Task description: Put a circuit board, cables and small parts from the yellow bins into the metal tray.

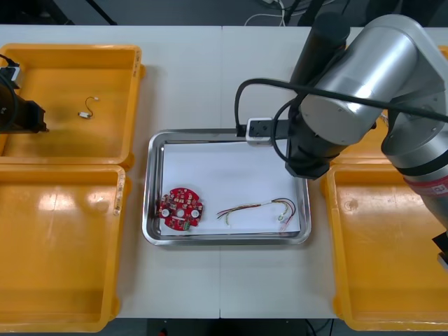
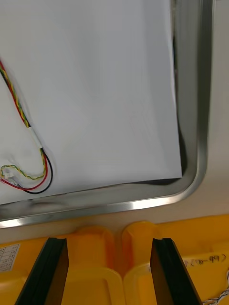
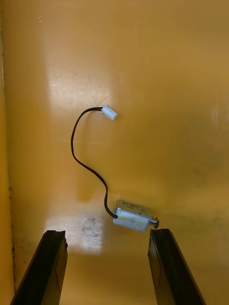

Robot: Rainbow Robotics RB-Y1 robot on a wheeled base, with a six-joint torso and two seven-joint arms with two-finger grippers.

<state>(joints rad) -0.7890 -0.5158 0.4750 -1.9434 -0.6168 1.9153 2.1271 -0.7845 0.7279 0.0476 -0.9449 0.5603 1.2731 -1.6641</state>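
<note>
The metal tray (image 1: 157,183), white inside, holds a round red circuit board (image 1: 180,208) and a red and yellow cable (image 1: 259,208). My right gripper (image 2: 109,269) is open and holds nothing. It hangs over the rims of the two right yellow bins (image 2: 100,248), just beside the tray's rim (image 2: 143,202), with the cable's end (image 2: 28,178) close by. In the far left bin (image 1: 105,77) lies a small metal part (image 3: 132,216) with a black wire and white plug (image 3: 109,112). My left gripper (image 3: 107,264) is open just short of that part, which lies apart from both fingers.
The near left bin (image 1: 56,245) and near right bin (image 1: 385,259) flank the tray. My right arm (image 1: 357,84) covers the tray's far right corner. A twisted blue and white cable (image 2: 217,298) peeks from the right bin beside my right finger.
</note>
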